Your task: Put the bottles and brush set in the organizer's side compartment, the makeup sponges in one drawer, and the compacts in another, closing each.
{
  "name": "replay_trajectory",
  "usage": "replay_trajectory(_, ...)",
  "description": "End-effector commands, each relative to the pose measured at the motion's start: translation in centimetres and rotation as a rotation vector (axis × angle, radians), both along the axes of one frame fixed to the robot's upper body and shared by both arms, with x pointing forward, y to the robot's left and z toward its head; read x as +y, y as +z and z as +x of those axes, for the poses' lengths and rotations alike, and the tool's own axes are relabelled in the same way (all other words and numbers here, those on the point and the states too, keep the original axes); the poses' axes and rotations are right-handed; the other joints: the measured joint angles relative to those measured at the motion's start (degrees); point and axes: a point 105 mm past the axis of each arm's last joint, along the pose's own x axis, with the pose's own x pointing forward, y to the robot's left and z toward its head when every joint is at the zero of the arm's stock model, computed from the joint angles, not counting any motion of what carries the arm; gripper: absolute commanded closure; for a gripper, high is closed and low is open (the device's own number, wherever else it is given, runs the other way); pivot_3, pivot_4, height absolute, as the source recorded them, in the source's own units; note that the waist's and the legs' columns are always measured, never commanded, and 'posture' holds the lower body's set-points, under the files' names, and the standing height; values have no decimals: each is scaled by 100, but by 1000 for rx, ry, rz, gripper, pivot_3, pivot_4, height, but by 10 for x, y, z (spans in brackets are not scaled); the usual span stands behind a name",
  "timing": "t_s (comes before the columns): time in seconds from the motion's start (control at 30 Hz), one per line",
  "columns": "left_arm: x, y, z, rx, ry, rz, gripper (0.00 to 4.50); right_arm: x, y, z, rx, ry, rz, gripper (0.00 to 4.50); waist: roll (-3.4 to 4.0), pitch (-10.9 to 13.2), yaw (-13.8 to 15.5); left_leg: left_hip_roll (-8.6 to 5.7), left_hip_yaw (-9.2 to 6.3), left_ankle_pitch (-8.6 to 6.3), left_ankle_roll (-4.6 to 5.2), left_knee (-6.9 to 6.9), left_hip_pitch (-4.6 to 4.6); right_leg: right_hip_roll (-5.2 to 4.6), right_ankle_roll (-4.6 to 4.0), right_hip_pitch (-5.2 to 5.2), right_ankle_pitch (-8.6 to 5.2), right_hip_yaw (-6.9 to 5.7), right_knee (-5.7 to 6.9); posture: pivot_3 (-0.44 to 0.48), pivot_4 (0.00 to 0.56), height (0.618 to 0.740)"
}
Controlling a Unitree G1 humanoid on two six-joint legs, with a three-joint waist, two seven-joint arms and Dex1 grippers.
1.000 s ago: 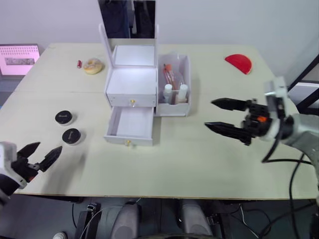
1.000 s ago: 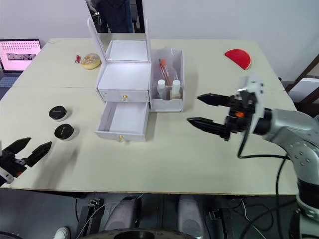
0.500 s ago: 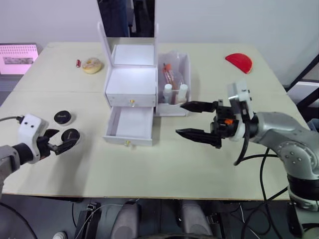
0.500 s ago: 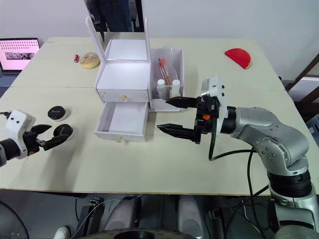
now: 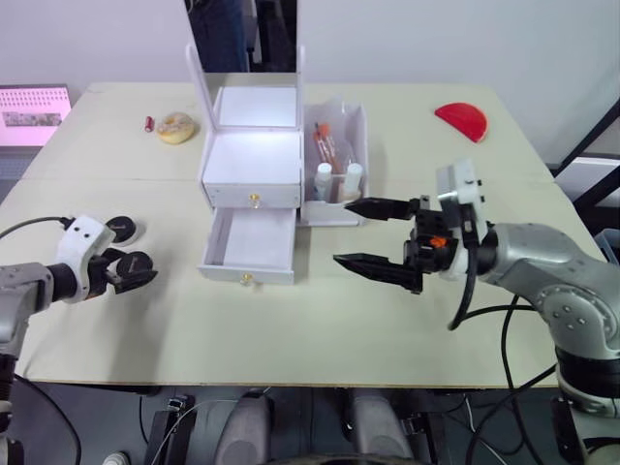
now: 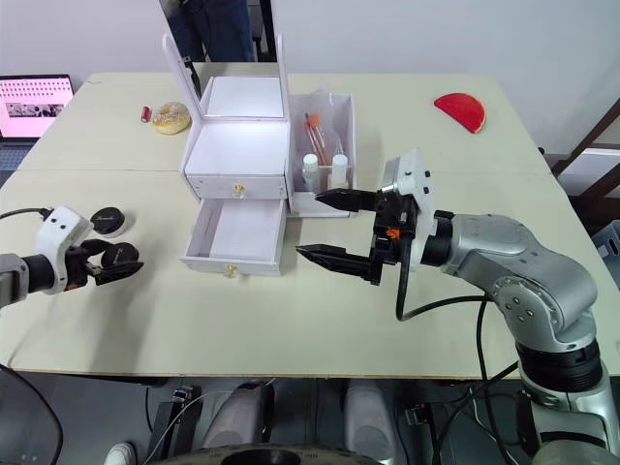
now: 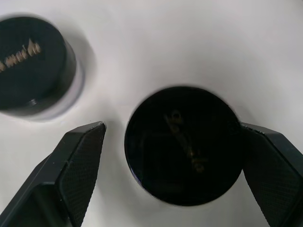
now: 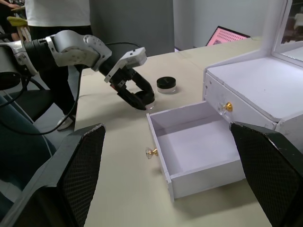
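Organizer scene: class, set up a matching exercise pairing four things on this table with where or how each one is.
Things:
1. lower drawer
2. bottles
3. red sponge
4. nearer compact

Places or states:
A. between the open fingers of the left gripper
B. far right part of the table
C. pulled out, nothing inside
D. standing in the organizer's side compartment

Pairs: 1-C, 2-D, 3-B, 4-A
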Motion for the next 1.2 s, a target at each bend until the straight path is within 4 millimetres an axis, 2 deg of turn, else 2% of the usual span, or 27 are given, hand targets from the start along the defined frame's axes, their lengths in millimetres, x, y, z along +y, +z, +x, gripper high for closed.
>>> replay_trajectory(0.03, -1, 10, 2, -29, -18, 13, 91, 2, 12, -6, -57, 14, 17, 0, 0, 0, 3, 0, 0, 0, 0, 0, 0, 0, 0, 0, 0, 1, 0, 0, 150, 739)
replay_trajectory(0.17, 0, 10, 2, -34, -12, 6, 91, 2, 13, -5, -59, 6, 17, 0, 0, 0, 7, 0, 0, 0, 0, 2, 0, 0, -1, 0, 0, 0, 2, 0, 150, 739)
replay_trajectory(0.27, -1, 10, 2, -35, -14, 1, 915, 1, 11, -4, -57, 1, 14, 0, 0, 0, 5, 0, 0, 0, 0, 2, 0, 0, 0, 0, 0, 1, 3, 0, 150, 739)
replay_trajectory(0.33, -1, 10, 2, -36, -16, -5, 1858, 1, 11, -3, -56, 0, 12, 0, 0, 0, 5, 0, 0, 0, 0, 2, 1, 0, 0, 0, 1, 1, 3, 0, 150, 739)
replay_trajectory(0.57, -2, 18, 0, -54, -27, -22, 1846, 1, 9, -3, -50, -4, 7, 0, 0, 0, 4, 1, 0, 0, 0, 2, 1, 0, 0, 0, 1, 1, 4, 0, 150, 739)
replay_trajectory(0.73, -4, 54, 4, -165, -82, -13, 1846, 0, 8, -3, -46, -8, 6, 0, -1, 0, 4, 1, 0, 0, 0, 2, 1, 0, 0, 0, 1, 0, 3, 0, 150, 739)
replay_trajectory(0.83, -22, 83, 5, -220, -186, -35, 1846, 1, 7, -1, -43, -12, 9, 0, -2, 0, 21, 1, 0, 0, 0, 3, 0, 1, 0, 0, 0, 0, 4, 0, 150, 739)
replay_trajectory(0.93, -48, 95, 2, -219, -307, -57, 1846, 2, 6, -1, -44, -12, 12, 0, -2, 0, 23, 1, -2, 1, -1, 6, -3, 1, 0, 2, 0, 1, 3, 0, 150, 739)
replay_trajectory(1.03, -76, 99, 4, -215, -411, -74, 1846, 3, 7, 0, -46, -13, 14, 0, 0, 1, 7, 1, -1, 1, -1, 4, -1, 2, 0, 2, 0, 2, 3, 0, 150, 739)
replay_trajectory(1.2, -116, 91, 4, -165, -575, -115, 1846, 4, 7, 0, -53, -24, 15, 0, -1, 0, -2, 4, -3, 1, -1, 5, 1, 10, 0, 2, 1, 3, 6, 0, 150, 739)
